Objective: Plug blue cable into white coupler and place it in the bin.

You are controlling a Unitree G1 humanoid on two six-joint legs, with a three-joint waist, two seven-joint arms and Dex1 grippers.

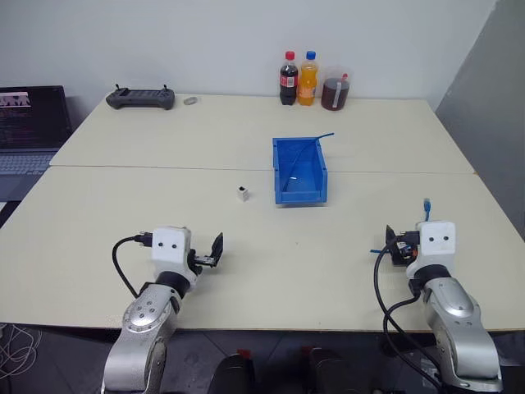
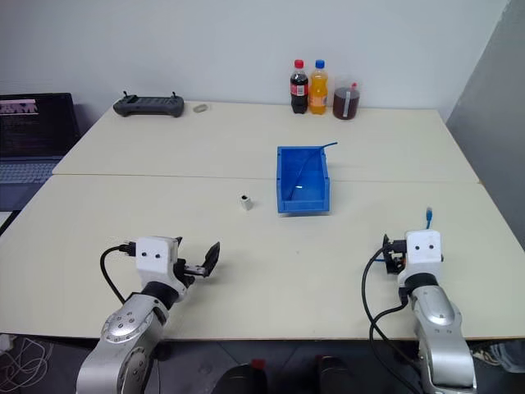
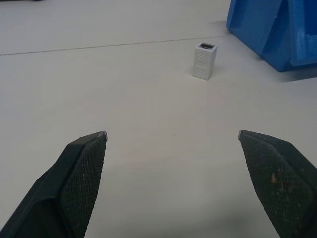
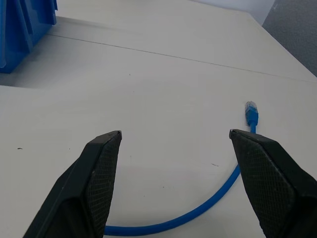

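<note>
Both arms reach forward from the bottom of the head view, the left arm [image 1: 143, 328] at lower left and the right arm [image 1: 455, 336] at lower right, each ending in a white wrist block. The left gripper [image 3: 172, 136] holds its two black fingers spread wide, gripping nothing. The right gripper [image 4: 174, 134] likewise has its fingers parted and empty.

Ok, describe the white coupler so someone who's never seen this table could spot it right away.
Find the bin, bright blue, near the middle of the table. Just off its left side, on the bare tabletop, stands the white coupler, apart from the bin. It is the only tiny white block there, with a dark socket opening on top.
</note>
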